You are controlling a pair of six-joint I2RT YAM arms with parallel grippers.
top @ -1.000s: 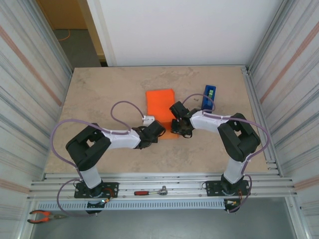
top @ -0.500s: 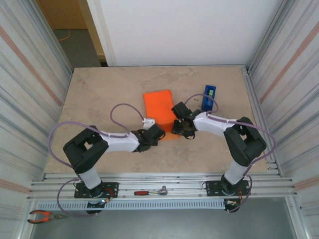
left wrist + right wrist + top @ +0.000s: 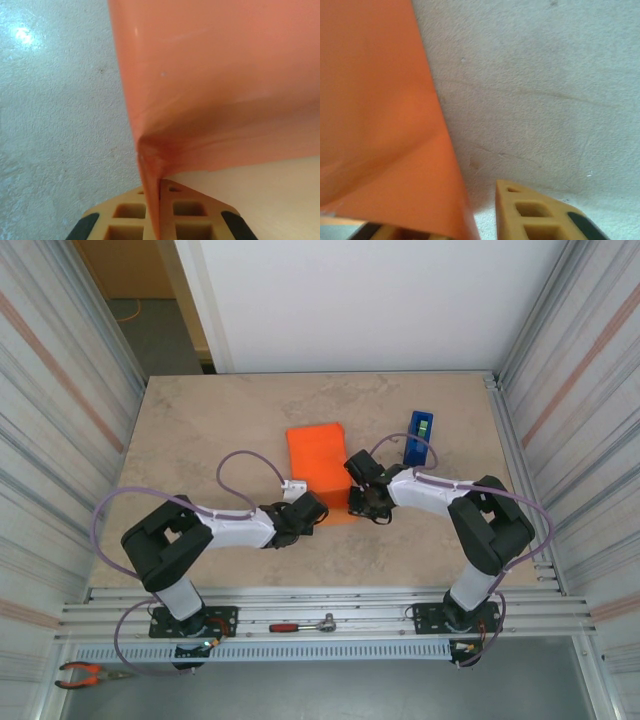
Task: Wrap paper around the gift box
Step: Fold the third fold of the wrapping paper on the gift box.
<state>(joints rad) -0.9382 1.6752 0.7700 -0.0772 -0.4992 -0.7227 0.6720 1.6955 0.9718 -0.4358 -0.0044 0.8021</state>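
Orange paper [image 3: 318, 462] lies between my two grippers. Its near end is at my fingertips and its long axis runs straight ahead of them, away from my bases, with the far end leaning a touch to my left. My left gripper [image 3: 160, 199] is clamped tight on the sheet's near left edge, which stands up creased just ahead of the fingers. My right gripper [image 3: 360, 502] has its jaws a little apart at the near right edge. A gap shows beside the sheet, so I judge nothing is pinched there. The box, I judge, sits inside the fold; I cannot tell it from the sheet. This looks like the folding-over step. Next the right jaws must close on that edge so both sides lift together. The tape dispenser [image 3: 419, 436] waits beyond my right gripper.
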